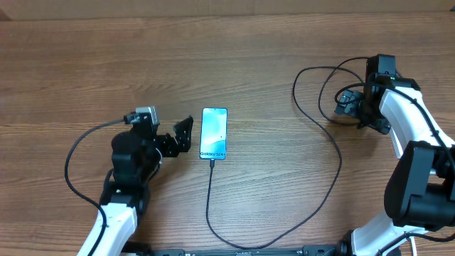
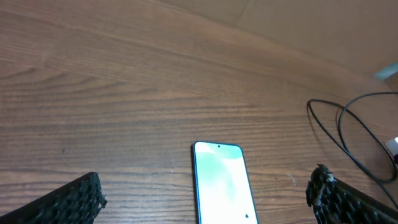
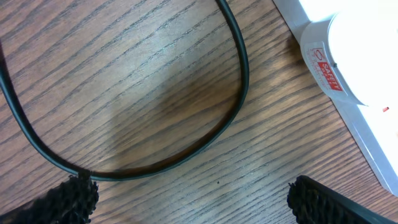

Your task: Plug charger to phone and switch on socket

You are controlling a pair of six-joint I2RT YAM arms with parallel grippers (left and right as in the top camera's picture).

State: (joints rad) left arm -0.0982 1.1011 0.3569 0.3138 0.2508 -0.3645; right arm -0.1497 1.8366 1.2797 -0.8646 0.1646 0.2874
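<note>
Charger (image 1: 208, 195): the black cable meets the bottom edge of the phone (image 1: 214, 134), which lies face up mid-surface (image 1: 85, 64). It looks plugged in, though how well the tip is seated cannot be told. From there the cable runs toward the robot, sweeps right and loops up beside the socket (image 3: 364, 124).

Left gripper (image 1: 183, 135): jaws apart, empty, just left of the phone.

Right gripper (image 3: 193, 191): jaws apart, empty, low over a cable loop, with the white strip at its right edge. No switch is visible in any view.

Judged remaining step: switch on the socket.

Risks:
- A finger may catch the loop while moving to the strip, tugging the tip out or dragging the phone.
- The press may land off the switch and shove the strip.
- The left jaws may nudge the phone.
</note>
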